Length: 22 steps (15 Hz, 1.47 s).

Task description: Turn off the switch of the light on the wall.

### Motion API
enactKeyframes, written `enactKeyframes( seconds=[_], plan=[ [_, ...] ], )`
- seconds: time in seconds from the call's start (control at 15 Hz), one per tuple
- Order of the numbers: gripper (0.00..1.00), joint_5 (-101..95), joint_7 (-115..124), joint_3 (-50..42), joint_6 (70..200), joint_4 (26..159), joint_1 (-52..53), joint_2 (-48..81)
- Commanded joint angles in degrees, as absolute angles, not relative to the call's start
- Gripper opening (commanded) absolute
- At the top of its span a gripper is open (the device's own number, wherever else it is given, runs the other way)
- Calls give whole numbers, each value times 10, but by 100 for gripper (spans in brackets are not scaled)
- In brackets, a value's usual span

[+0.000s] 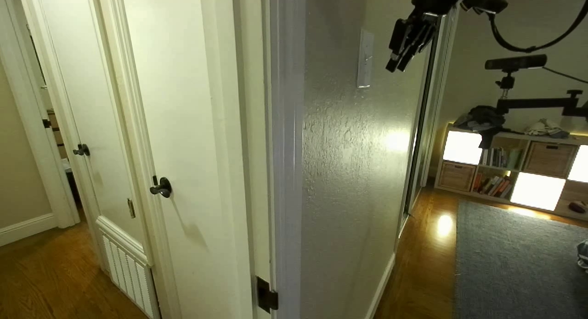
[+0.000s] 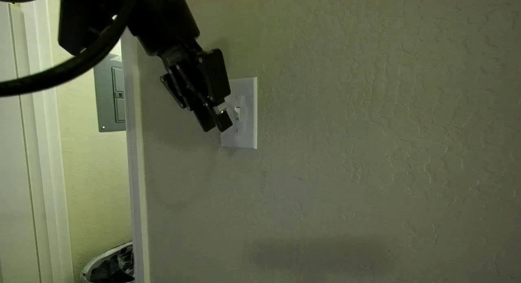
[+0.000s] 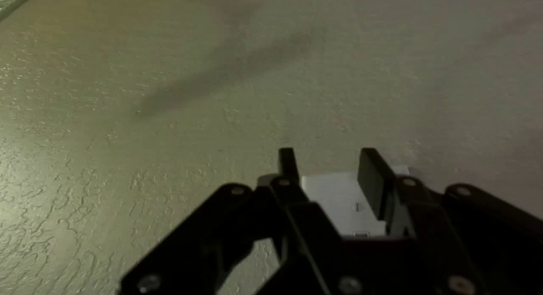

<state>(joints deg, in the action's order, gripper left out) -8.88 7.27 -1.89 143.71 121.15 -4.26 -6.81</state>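
One tool, two parted fingers, seemingly just clear of one switch

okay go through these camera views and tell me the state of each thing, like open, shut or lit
End effector: open, holding nothing
Switch: up or down, I can't tell for sure
Near white door: looks shut
Gray panel cover: looks shut, partly hidden
White-rimmed container: open-topped, dark contents showing
White shelf squares: glowing
Lower books: leaning

Wooden floor beneath blue-grey rug and shelf.
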Motion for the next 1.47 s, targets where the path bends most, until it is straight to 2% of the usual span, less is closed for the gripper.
enactKeyframes(
  seconds=[0.0, 0.13, 0.4, 0.53, 0.67, 1.4],
  plan=[
    [14, -97, 93, -21, 1489, 1233, -48, -87],
    [6, -87, 99, -22, 1526, 1235, -49, -82],
    [0, -84, 107, -22, 1578, 1238, -51, -81],
    [5, -86, 111, -20, 1592, 1239, -51, -83],
    [6, -82, 111, -20, 1607, 1238, -50, -82],
    [5, -6, 80, -15, 1594, 1231, -25, -76]
  ],
)
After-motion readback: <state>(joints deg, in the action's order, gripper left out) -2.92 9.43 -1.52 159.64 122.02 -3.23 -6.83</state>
